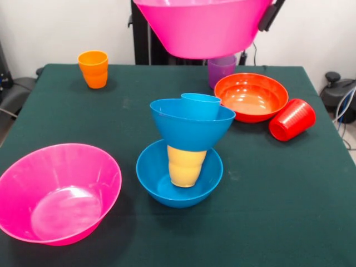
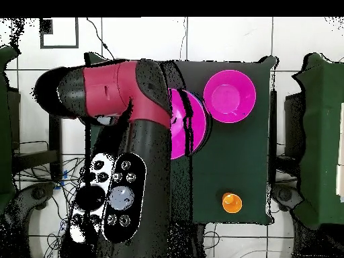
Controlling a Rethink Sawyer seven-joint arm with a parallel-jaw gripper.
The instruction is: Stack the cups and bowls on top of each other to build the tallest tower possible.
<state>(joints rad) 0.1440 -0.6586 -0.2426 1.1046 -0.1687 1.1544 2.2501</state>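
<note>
Your tower (image 1: pixel 189 142) stands mid-worktop (image 1: pixel 289 211), orange-red bowl (image 1: pixel 251 97) and purple cup (image 1: pixel 221 70) behind it; the arm (image 2: pixel 144 134) hangs a pink bowl (image 1: pixel 203 25) overhead, hand hidden, grip unclear.

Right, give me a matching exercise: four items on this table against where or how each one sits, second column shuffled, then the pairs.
Items:
1. yellow cup
2. red cup
3. orange cup
4. light blue cup

States:
A. lying on its side beside the orange-red bowl
B. upright alone near a far corner of the table
C. inside the upper blue bowl
D. standing in the lower blue bowl, holding up the bowl above

Pairs: 1-D, 2-A, 3-B, 4-C
</note>
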